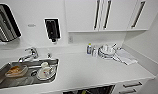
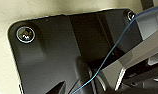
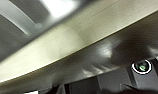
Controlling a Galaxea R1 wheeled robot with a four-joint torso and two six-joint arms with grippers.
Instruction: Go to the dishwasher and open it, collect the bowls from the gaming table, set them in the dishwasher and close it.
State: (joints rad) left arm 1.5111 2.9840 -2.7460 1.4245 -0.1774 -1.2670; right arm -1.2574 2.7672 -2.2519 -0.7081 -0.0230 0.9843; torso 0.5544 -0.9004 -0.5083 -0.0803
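Dark dishwasher opening [image 1: 95, 90] at six o'clock under long white countertop [image 1: 95, 72]; steel sink [image 1: 10, 82] at eight. Jaw state impossible to tell.

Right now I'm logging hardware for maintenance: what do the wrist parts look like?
In the left wrist view: a dark glossy plate with rounded corners, round silver-ringed fittings, a thin blue cable and a grey metal bar. In the right wrist view: a dark plate with a white-ringed green fitting.

head high over counter [image 1: 95, 72], wrists pressed close
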